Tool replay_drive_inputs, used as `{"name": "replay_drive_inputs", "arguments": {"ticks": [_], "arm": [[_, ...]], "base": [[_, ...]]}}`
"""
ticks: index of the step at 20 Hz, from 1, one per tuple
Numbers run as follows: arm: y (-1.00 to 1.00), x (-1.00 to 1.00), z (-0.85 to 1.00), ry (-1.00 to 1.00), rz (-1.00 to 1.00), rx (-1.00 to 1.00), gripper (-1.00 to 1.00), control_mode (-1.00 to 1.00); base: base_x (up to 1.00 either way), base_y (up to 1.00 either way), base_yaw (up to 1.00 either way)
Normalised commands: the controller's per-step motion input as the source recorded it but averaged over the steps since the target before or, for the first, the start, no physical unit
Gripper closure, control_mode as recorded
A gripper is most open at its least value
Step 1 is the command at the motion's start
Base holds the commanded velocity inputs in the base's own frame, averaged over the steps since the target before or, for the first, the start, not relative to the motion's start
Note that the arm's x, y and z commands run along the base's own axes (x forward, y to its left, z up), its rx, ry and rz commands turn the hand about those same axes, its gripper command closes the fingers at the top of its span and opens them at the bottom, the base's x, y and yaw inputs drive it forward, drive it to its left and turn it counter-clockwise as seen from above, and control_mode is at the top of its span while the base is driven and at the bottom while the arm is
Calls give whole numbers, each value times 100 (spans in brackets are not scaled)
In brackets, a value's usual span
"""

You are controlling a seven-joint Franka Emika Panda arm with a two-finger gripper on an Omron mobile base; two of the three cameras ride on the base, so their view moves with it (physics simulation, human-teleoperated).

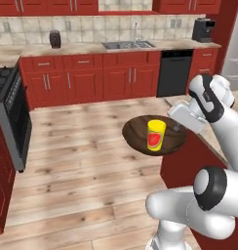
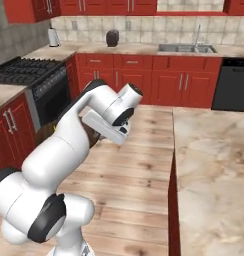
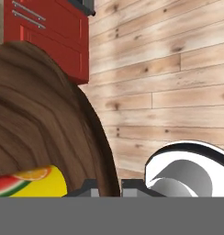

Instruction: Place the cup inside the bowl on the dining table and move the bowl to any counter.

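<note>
- One tool [image 3: 107,187] pinched the rim of the bowl [image 1: 140,134], fingers pressed close on it.
- The bowl hung above the wooden floor [image 1: 82,161], beside the dining surface [image 2: 214,165].
- The cup [image 1: 156,135] stood upright inside the bowl.

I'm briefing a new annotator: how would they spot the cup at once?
Start at the white arm holding a wide dark wood-grain bowl out over the plank floor, off the marble table's end. The cup stands upright inside that bowl. It is the one small yellow cylinder, with a red mark on its side.
</note>
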Motion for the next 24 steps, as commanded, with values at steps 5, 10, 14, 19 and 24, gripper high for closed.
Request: {"name": "replay_drive_inputs", "arguments": {"ticks": [5, 10, 14, 19, 24], "arm": [[0, 0, 0, 0, 0, 0, 100, 100], [0, 0, 0, 0, 0, 0, 100, 100], [0, 0, 0, 0, 0, 0, 100, 100], [0, 0, 0, 0, 0, 0, 100, 100], [0, 0, 0, 0, 0, 0, 100, 100]], "base": [[100, 13, 0], [99, 6, -2], [93, 12, -2], [97, 5, -3], [100, 0, -2]]}}
